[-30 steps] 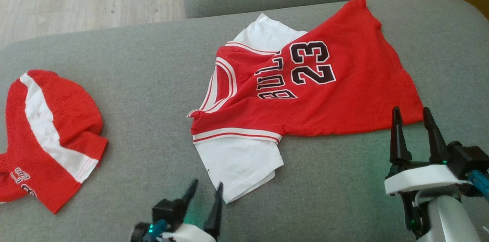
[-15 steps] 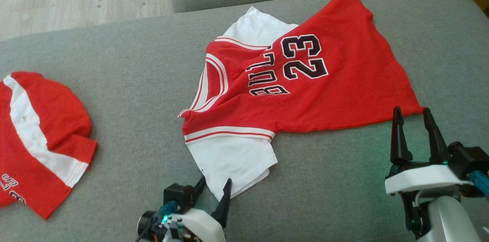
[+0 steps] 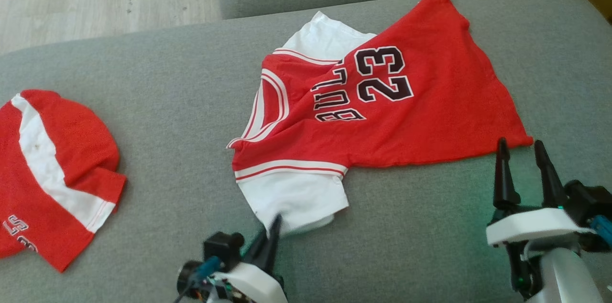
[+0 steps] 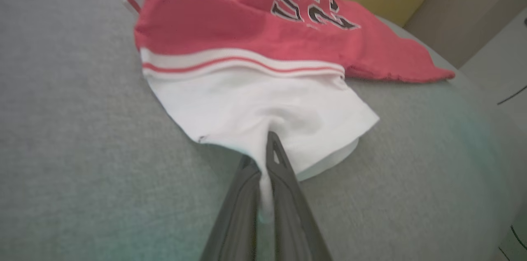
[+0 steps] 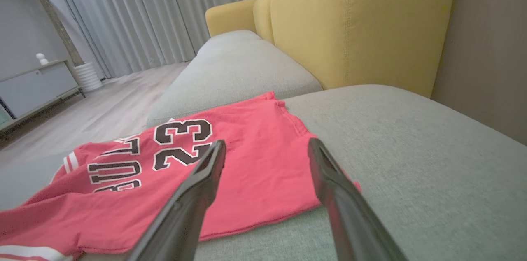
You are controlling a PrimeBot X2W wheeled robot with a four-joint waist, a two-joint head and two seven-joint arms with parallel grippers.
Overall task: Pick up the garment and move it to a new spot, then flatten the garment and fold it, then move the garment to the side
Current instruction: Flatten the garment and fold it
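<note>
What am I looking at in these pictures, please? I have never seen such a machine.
A two-armed robot works at a grey fabric sofa cushion. One picture comes from its head camera, looking down. The other two come from cameras on each wrist, looking along that arm's two dark fingers. On the cushion lies a red and white jersey printed with 23, and to the left a second red and white garment. The left gripper is shut on the jersey's white sleeve. The right gripper is open near the jersey's red hem, holding nothing.
</note>
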